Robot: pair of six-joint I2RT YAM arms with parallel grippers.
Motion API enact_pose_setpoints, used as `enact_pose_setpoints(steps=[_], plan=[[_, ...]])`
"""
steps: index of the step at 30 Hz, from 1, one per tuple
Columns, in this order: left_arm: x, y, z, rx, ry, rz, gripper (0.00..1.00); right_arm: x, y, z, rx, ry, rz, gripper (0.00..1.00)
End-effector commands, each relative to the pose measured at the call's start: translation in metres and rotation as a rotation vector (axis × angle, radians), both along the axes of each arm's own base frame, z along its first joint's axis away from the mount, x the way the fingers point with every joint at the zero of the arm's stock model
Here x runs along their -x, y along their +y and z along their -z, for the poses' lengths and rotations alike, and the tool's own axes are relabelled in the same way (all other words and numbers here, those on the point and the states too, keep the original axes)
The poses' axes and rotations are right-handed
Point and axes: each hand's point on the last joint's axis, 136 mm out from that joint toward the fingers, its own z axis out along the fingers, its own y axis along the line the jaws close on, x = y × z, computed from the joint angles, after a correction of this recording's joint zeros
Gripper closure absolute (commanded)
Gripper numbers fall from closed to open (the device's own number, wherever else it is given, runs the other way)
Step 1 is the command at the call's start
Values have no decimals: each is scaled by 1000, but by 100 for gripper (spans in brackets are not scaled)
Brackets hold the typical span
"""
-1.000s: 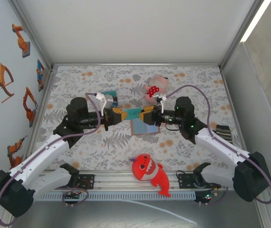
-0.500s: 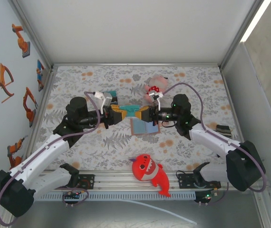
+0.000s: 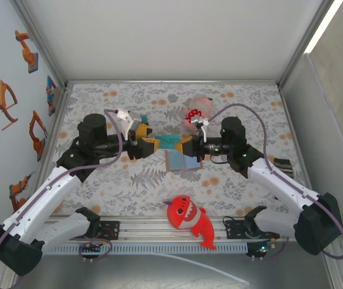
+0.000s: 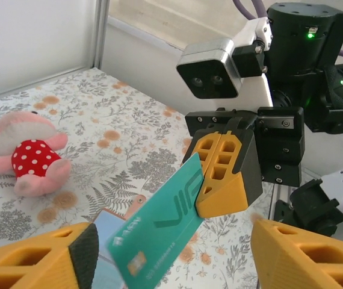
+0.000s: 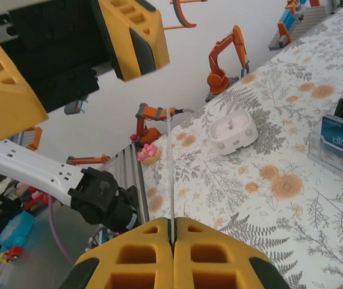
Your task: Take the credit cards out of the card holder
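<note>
Beneath right gripper (image 3: 185, 145), card holder (image 3: 180, 162) part-hidden

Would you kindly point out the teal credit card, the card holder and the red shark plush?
teal credit card (image 4: 159, 227), left wrist view, printed face.
card holder (image 3: 179, 161), top external view, open inside.
red shark plush (image 3: 186, 218), top external view, body.

Red shark plush (image 3: 188, 220) sat at the table's (image 3: 244, 96) near edge, centre. Pink plush with red polka dots (image 3: 197, 109) lay toward far edge. Striped block (image 3: 283, 165) sat by right edge.
</note>
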Motion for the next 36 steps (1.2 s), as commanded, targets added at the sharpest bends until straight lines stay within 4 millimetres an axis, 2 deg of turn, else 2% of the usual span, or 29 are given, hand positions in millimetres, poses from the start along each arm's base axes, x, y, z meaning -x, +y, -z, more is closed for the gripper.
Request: enact_pose_setpoints(steps=[1, 3, 11, 16, 21, 25, 32, 35, 36], plan=[[6, 2, -3, -56, -52, 33, 31, 6, -3, -6, 30, -37, -13, 100], [-3, 4, 0, -84, -48, -4, 33, 8, -3, -5, 35, -33, -24, 100], [-12, -10, 19, -188, -12, 77, 39, 13, 2, -7, 23, -9, -85, 100], [-10, -20, 28, -234, 37, 172, 42, 14, 2, -5, 37, -5, -99, 100], [-7, -30, 34, -238, 77, 243, 53, 14, 3, -2, 59, -9, -105, 100], [0, -33, 38, -241, 87, 302, 58, 13, 3, -1, 64, -14, -110, 100], [2, -34, 42, -246, 80, 326, 92, 9, 4, 3, 81, -18, -104, 100], [-2, -33, 45, -257, 63, 313, 100, 6, 3, 5, 93, -23, -84, 100], [-4, -32, 47, -264, 56, 302, 100, 4, 2, 7, 104, -24, -68, 97]])
